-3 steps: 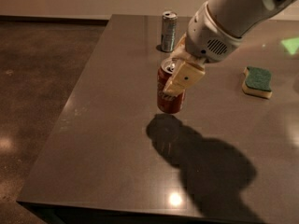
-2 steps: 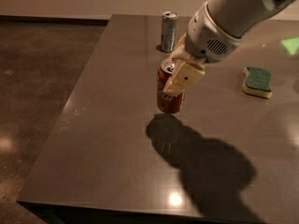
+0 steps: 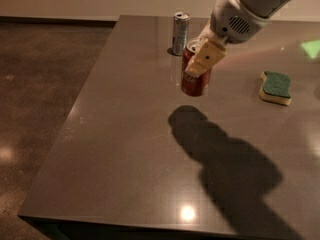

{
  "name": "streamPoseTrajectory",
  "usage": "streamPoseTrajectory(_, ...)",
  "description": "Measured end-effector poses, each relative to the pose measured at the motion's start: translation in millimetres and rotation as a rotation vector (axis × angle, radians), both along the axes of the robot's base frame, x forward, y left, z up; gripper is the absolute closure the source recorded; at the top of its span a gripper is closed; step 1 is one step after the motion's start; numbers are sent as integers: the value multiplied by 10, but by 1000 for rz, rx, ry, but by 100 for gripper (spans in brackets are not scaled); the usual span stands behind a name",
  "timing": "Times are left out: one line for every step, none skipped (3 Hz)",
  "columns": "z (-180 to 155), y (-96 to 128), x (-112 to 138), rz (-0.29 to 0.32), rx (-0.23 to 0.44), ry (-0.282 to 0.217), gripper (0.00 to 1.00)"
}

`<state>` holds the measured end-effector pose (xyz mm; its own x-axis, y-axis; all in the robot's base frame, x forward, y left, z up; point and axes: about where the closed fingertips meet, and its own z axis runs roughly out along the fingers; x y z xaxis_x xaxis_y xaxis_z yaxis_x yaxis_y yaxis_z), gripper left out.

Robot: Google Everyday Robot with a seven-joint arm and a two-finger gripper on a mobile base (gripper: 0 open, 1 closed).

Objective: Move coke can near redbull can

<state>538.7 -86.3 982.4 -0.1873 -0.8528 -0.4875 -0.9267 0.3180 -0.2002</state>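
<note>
We see the gripper (image 3: 202,59) clamped on the upright coke can (image 3: 196,81), seemingly lifted off the counter (image 3: 125,144); the redbull can (image 3: 180,33) stands just beyond (slightly left).

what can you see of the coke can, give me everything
The coke can is a red metal soda can with white lettering and a silver top, roughly upright. The pincer clamps its upper part, one cream finger across its front. It hangs clear of the dark table, its shadow lying apart. The redbull can stands just behind it.
</note>
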Motion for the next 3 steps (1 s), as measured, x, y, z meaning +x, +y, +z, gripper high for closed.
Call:
streamPoseTrajectory(56,-155,338,-75,9,-14,100)
streamPoseTrajectory(42,-281,720,-141,30,-19,100)
streamPoseTrajectory(-58,-349,1085,-192,41,-10,100)
